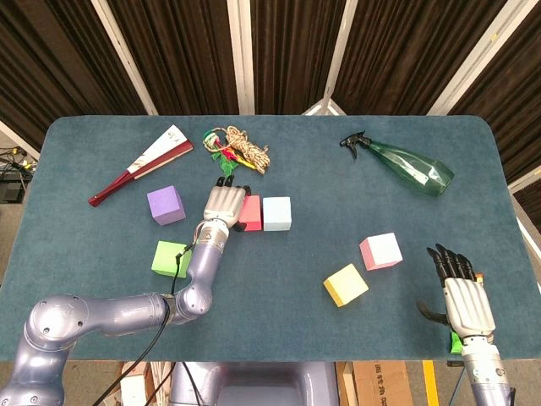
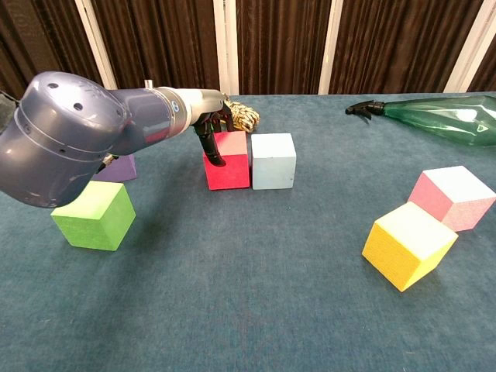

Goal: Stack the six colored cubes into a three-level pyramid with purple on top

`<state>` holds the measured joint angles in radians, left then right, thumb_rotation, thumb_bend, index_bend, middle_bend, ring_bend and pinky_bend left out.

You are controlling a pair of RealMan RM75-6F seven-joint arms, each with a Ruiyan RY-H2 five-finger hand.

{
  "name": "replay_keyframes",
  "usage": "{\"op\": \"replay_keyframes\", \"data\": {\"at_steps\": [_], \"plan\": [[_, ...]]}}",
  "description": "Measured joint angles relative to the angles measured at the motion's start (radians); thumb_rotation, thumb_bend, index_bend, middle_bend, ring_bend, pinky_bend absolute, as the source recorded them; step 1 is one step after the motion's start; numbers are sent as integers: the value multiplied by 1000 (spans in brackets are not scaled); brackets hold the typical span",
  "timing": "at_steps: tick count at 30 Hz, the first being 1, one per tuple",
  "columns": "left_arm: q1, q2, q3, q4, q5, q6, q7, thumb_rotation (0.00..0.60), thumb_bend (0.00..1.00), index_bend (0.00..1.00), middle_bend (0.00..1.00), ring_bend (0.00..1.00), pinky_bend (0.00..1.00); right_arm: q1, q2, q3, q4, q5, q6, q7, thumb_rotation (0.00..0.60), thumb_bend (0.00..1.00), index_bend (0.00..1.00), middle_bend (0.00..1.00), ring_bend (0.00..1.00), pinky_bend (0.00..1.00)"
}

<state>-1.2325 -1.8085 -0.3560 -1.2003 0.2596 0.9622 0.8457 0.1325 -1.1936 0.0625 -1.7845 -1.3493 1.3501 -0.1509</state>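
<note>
- My left hand (image 1: 225,203) grips the red cube (image 2: 228,161), which sits on the tabletop (image 1: 355,220) a small gap left of the blue cube (image 1: 276,213).
- If I let go carelessly, I judge the red cube could drag sideways and widen the gap in the base row, or knock the blue one askew.
- My forearm hangs over the green cube (image 1: 169,259); pulling back low could bump it.
- Purple cube (image 1: 166,205) sits left; yellow (image 1: 345,284) and pink (image 1: 380,251) well right, near my idle, open right hand (image 1: 461,296).
- Rope (image 1: 240,149) lies just behind my fingers and could snag; fan (image 1: 142,163) and spray bottle (image 1: 407,167) are clear.

Your red cube (image 1: 251,212) a small gap left of light blue cube (image 1: 276,213), purple cube (image 1: 166,205) and green cube (image 1: 170,258) left, pink cube (image 1: 380,251) beside yellow cube (image 1: 345,284) right.
</note>
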Motion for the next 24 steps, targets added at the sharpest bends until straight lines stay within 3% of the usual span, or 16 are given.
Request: {"op": "replay_keyframes", "data": {"at_steps": [24], "plan": [[1, -4, 0, 7, 18, -23, -9, 600, 305, 261, 301, 0, 0, -6, 10, -2, 1, 4, 1, 13, 600, 250, 59, 30, 16, 46]]}}
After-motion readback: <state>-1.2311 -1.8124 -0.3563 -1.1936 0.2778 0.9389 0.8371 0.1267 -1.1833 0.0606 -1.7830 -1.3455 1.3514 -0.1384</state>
